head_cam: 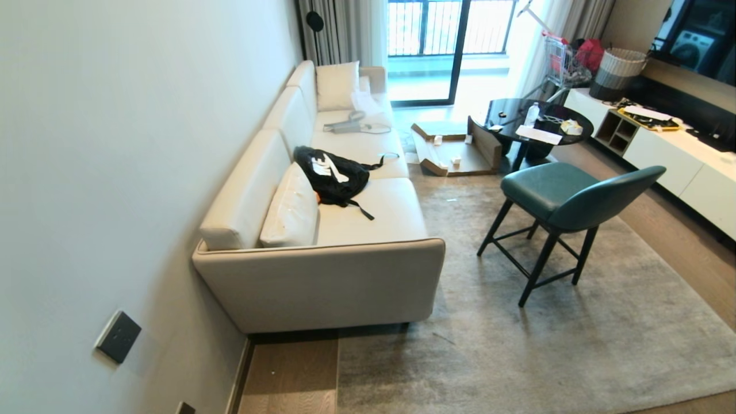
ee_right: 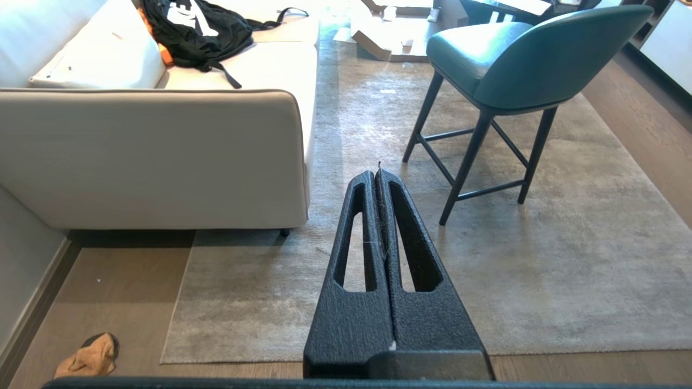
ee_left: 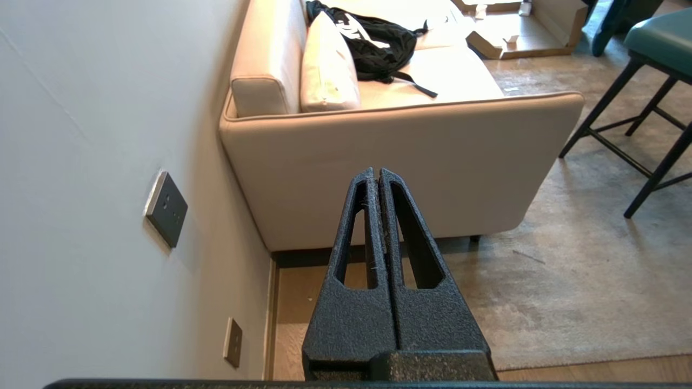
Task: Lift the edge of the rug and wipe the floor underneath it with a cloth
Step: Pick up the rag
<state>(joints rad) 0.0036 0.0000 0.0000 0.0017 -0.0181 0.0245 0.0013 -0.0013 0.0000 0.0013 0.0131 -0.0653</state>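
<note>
Rug edge [ee_right: 178, 302] lies flat at lower left of the right wrist view, its square corner on the floor [ee_right: 124, 292] beside the sofa [ee_right: 151, 156]. The rug looks thin and limp; the corner should peel up easily and is the sensible place to take hold. Cloth [ee_right: 86, 356] sits crumpled at the bottom left, on bare planks well apart from the rug; soft and light, probably pinchable at any fold. Left hand [ee_left: 377, 175] and right hand [ee_right: 377, 175] are both clenched, empty, raised above the floor, neither near the work.

Beige sofa [head_cam: 345, 230], teal chair [head_cam: 566, 201] — bright, perhaps balcony, window [head_cam: 448, 29]
</note>
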